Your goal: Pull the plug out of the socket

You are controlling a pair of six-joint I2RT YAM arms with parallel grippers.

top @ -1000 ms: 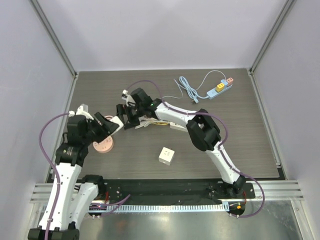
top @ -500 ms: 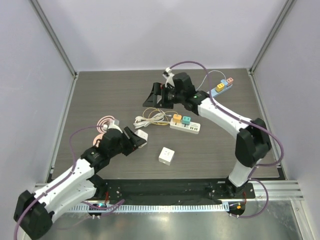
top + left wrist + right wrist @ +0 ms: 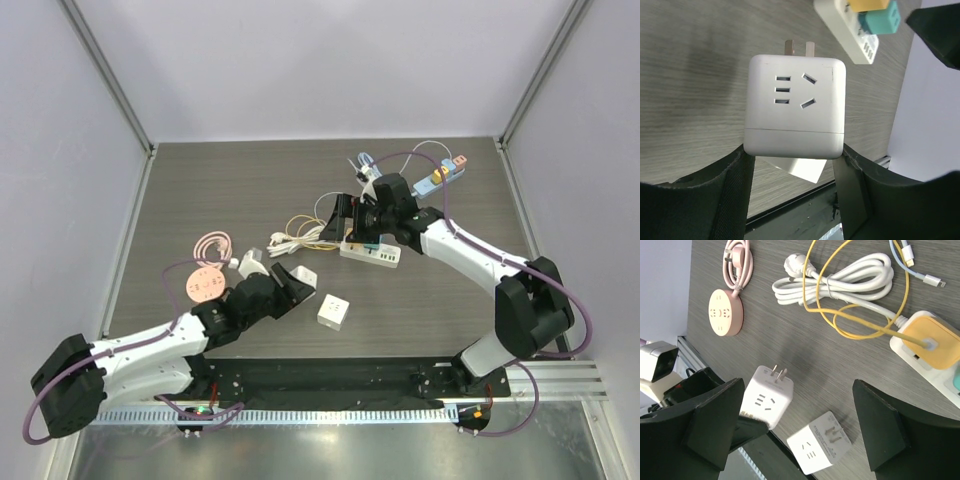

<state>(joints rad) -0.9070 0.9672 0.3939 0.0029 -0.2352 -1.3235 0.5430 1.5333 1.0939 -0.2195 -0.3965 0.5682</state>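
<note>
My left gripper is shut on a white cube adapter and holds it low over the table, prongs pointing away. In the left wrist view the cube sits between the fingers of this gripper. My right gripper is open and empty above the left end of the white power strip, which carries an orange plug and a teal plug. In the right wrist view the gripper spans wide, with the orange plug at the right.
A second white cube adapter lies near the front; it also shows in the right wrist view. A pink round socket lies left. A coiled white cable with a yellow cord lies beside the strip. A blue strip lies back right.
My left arm has swung right and forward with the white cube in its gripper. My right gripper has come from the left toward the white power strip.
</note>
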